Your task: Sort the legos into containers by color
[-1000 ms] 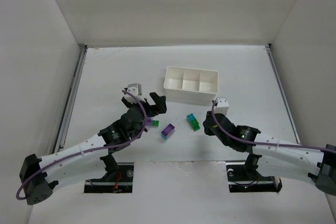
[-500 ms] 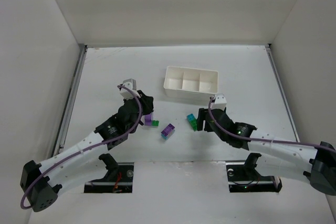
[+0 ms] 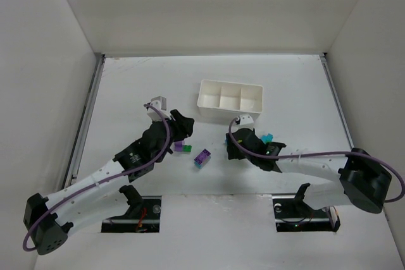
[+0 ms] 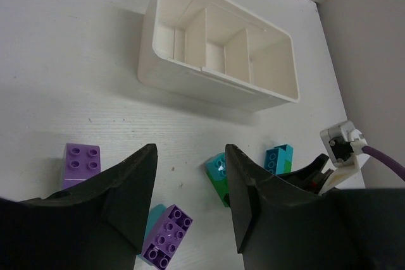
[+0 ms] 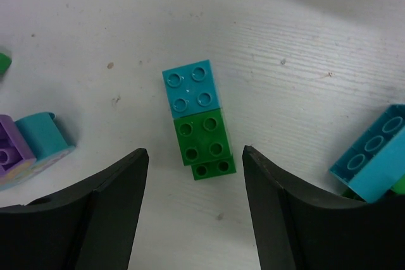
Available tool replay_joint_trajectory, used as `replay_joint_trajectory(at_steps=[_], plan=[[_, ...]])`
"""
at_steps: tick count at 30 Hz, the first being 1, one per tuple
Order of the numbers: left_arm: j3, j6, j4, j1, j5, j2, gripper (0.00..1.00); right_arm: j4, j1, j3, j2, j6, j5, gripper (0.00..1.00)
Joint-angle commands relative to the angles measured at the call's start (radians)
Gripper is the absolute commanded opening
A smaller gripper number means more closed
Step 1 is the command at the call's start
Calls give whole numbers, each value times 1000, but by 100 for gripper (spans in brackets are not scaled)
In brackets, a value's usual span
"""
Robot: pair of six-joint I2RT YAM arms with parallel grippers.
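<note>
- left gripper (image 4: 190, 159): jaws open, nothing held.
- right gripper (image 5: 194, 156): jaws open; teal-green stack (image 5: 198, 118) lies between them on the table (image 5: 304, 49), untouched.
- purple brick (image 4: 81, 161): on table, outside tray (image 4: 190, 83).

A white table (image 3: 126, 80) spans the view; white walls (image 3: 209, 4) rise at twelve o'clock, metal rails (image 3: 83, 118) at nine and three.
</note>
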Motion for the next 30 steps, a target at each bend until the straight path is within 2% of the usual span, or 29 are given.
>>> replay_joint_trajectory(at_steps=[1,12,21,25,30], plan=[[-2,-39,-1,-14,-4,-9,45,69,-1,55,37,-29,1,67],[18,-62,-67,-23,0,0,46,69,-2,72,120,-16,76,62],[35,-62,-78,-30,11,32,46,109,-9,69,127,0,87,31],[57,-59,-79,-40,19,52,49,113,-24,45,24,7,73,27],[52,-68,35,-49,76,38,55,168,-73,23,-193,28,-111,28]])
